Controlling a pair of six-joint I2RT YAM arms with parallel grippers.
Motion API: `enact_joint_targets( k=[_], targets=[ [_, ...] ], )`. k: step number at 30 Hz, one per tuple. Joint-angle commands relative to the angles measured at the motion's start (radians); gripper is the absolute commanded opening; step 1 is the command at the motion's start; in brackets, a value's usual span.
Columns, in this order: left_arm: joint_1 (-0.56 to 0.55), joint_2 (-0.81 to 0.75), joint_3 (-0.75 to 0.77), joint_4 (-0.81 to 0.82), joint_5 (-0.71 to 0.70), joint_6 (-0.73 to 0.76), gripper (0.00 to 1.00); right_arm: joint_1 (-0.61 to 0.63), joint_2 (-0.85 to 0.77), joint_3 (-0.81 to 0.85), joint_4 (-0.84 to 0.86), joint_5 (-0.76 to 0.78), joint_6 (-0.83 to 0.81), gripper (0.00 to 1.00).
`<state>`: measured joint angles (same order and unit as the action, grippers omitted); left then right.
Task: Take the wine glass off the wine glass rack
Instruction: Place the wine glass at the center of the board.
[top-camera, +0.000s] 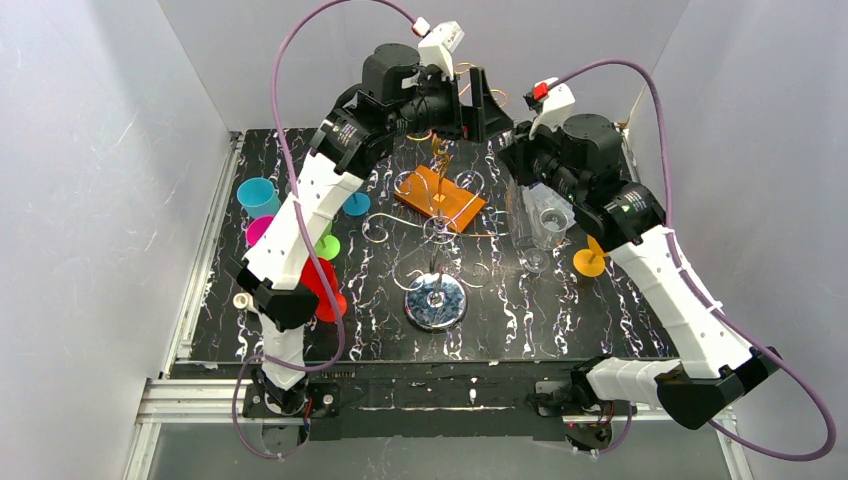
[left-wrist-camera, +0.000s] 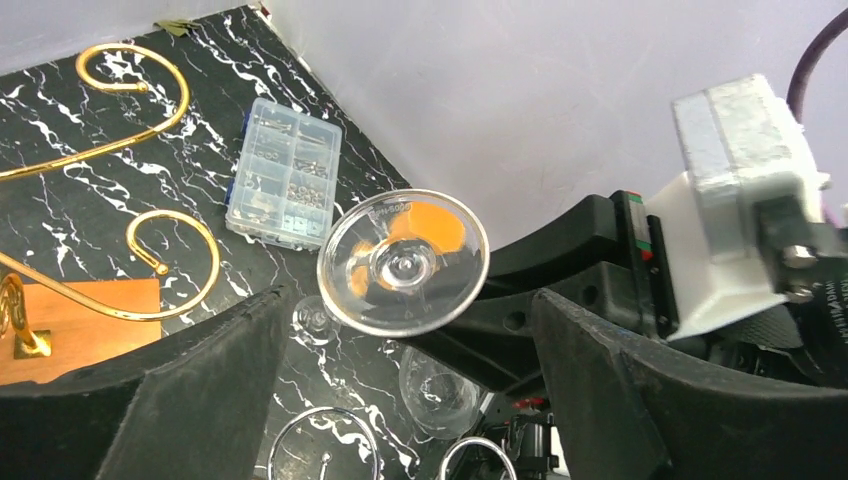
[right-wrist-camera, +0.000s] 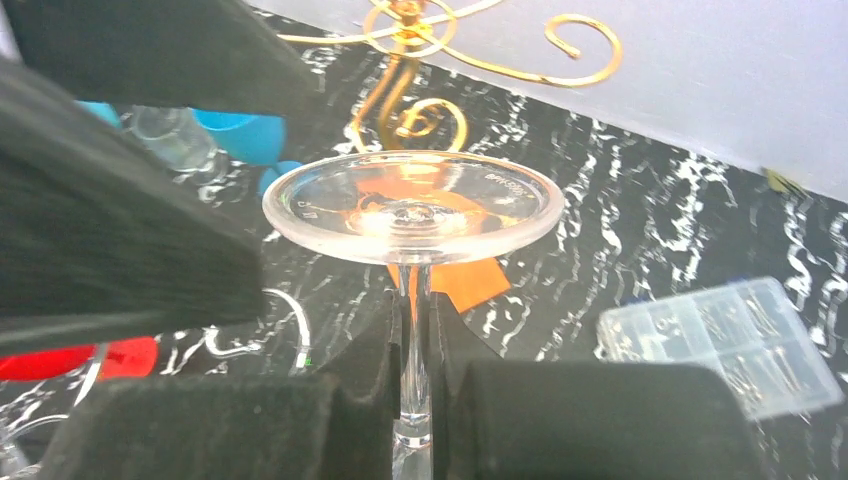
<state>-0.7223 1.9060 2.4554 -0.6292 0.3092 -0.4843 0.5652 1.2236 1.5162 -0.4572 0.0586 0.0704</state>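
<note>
Right jaws: pinching the stem of the wine glass (right-wrist-camera: 412, 205), foot uppermost, centre of the right wrist frame. In the top view, held right of centre, just right of the wine glass rack (top-camera: 435, 300); contact with the scroll arms not discernible. Rack base at lower centre of the counter (top-camera: 560, 310), orange block (top-camera: 440, 197) above it in frame. Left jaws: spread wide, nothing between them, glass foot in centre of the left wrist frame. Clear compartment box (left-wrist-camera: 285, 170) upper left there, flat on the counter.
</note>
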Motion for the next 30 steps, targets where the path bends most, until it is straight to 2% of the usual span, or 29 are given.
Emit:
enact_joint_targets(
  k=[1,4,9,16,19,22,25,30],
  targets=[
    [0.0,-0.038,0.032,0.042,0.021,-0.002,0.91,-0.002,-0.027,0.067,-0.026,0.168,-0.029,0.01],
    [0.001,-0.054,0.023,0.05,0.02,0.01,0.98,-0.002,-0.022,0.114,-0.061,0.243,-0.021,0.01],
    [0.001,-0.124,-0.062,0.116,0.013,0.022,0.98,-0.002,0.01,0.256,-0.156,0.386,0.06,0.01],
    [-0.001,-0.285,-0.252,0.289,-0.004,0.099,0.98,-0.002,0.164,0.595,-0.381,0.504,0.277,0.01],
    [-0.003,-0.361,-0.357,0.381,0.0,0.172,0.98,-0.002,0.24,0.753,-0.435,0.457,0.393,0.01],
    [-0.009,-0.471,-0.555,0.533,-0.006,0.281,0.98,-0.002,0.288,0.842,-0.412,0.355,0.497,0.01],
    [-0.009,-0.586,-0.732,0.676,-0.01,0.378,0.98,-0.002,0.28,0.797,-0.319,0.273,0.595,0.01],
    [-0.011,-0.721,-0.897,0.751,0.035,0.544,0.96,-0.002,0.245,0.699,-0.133,0.176,0.742,0.01]
  ],
)
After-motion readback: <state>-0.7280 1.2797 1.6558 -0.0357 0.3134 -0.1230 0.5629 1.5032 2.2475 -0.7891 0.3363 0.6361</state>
